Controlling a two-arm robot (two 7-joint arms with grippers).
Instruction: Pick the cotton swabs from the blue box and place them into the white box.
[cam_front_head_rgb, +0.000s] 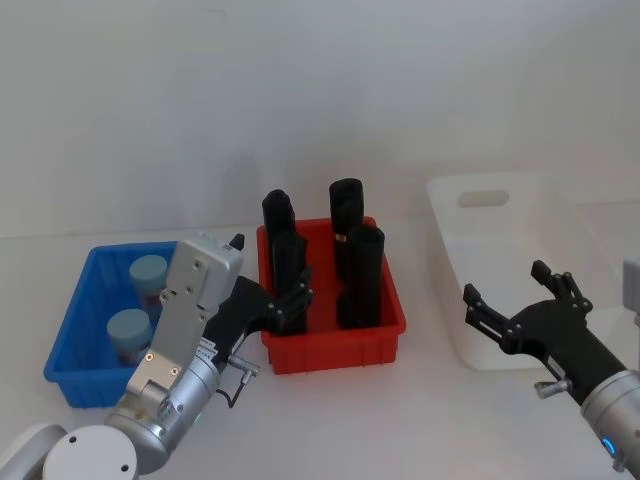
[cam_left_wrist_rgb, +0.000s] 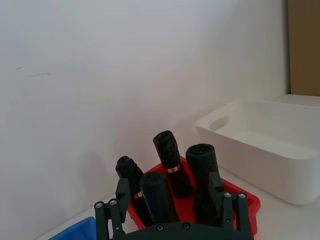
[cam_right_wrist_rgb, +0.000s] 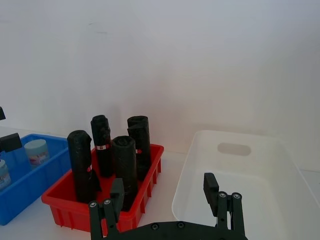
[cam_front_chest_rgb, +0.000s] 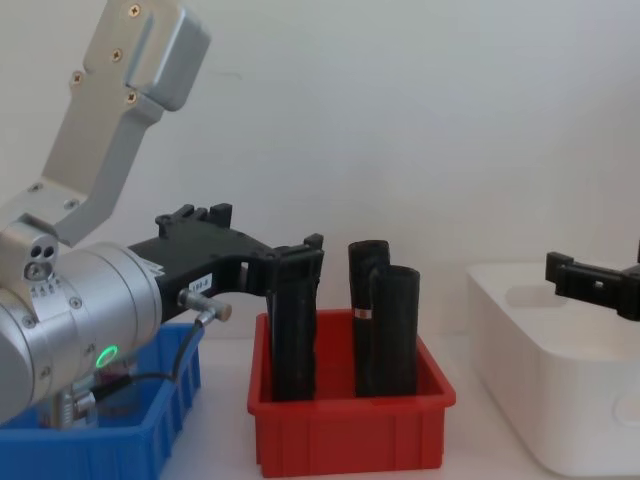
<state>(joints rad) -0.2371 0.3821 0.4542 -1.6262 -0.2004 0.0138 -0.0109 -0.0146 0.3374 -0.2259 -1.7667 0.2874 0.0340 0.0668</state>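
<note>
Two cotton swab jars (cam_front_head_rgb: 148, 275) — small clear cylinders with pale blue-grey lids — stand upright in the shallow bright blue plastic box (cam_front_head_rgb: 82, 385) at the left of the white tabletop (cam_front_head_rgb: 400, 420). One stands behind the other, lids up, so each jar's long axis is vertical. The visible inside of the large white plastic tub (cam_front_head_rgb: 482, 212) at the right holds none, so by my reading the task has yet to start.

The left pincer (cam_front_chest_rgb: 255, 235) is by far the nearer one. It hangs released, jaws apart and holding nothing, and points at the near left corner of the red plastic bin (cam_front_head_rgb: 335, 352) with its tall black rolls (cam_front_head_rgb: 346, 205). The jars lie off to its left and lower. The coming move, I judge, turns on that offset: the arm must swing left over the blue box and come down on a lid from above, jaws spanning the jar. The right pincer (cam_front_head_rgb: 512, 292) hovers released by the white tub's near wall, well apart from the jars.
</note>
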